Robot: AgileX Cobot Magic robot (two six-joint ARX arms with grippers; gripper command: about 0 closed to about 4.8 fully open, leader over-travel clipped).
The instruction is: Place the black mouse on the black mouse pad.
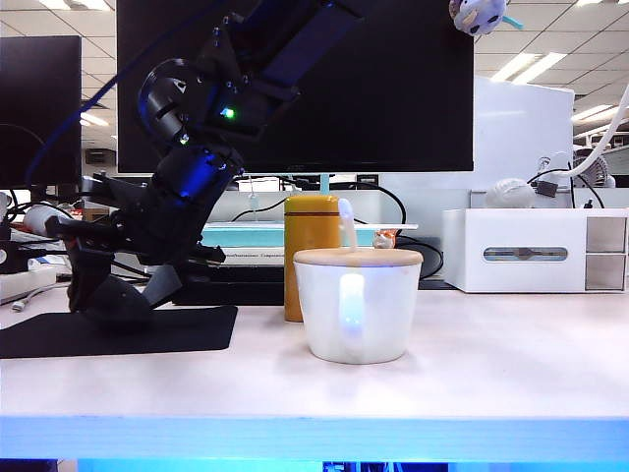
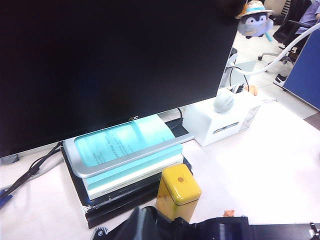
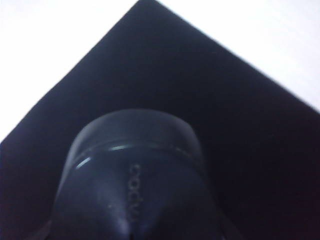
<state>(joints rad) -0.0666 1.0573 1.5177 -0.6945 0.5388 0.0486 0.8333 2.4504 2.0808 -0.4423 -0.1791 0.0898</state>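
The right end effector (image 1: 108,295), clamped on the black mouse (image 3: 135,175), hovers just over the black mouse pad (image 1: 187,329) (release remains). The left end effector isn't visible.

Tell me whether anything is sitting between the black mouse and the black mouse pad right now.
Nothing visible does. The black mouse is right over the black mouse pad, with only bare pad showing around it. The right gripper is down at the pad on the exterior view's left. The left gripper is not in view.
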